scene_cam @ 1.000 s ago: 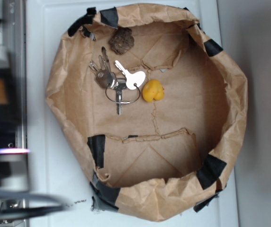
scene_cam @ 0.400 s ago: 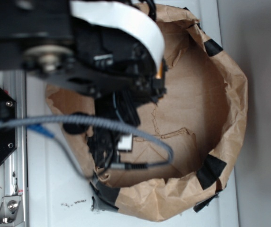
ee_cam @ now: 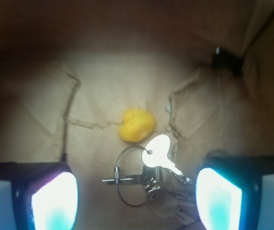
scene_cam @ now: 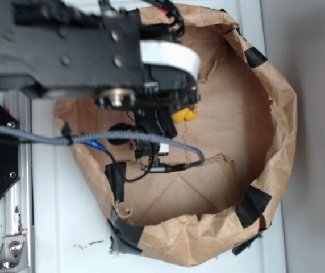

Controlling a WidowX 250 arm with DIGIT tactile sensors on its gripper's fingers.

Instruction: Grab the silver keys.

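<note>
- Gripper (ee_cam: 136, 194): fingers (ee_cam: 55, 201) spread apart, empty, poised above the bag floor.
- Silver keys (ee_cam: 149, 175): lying between the fingers, nearer the right one, just beside the yellow rubber toy (ee_cam: 136, 125).
- Step: approach; next, descend straight and close on the bunch.

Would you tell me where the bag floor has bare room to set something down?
Free: the paper bag floor right of the yellow toy, and the near flap. Crowded: around the silver keys, between the open gripper fingers.
</note>
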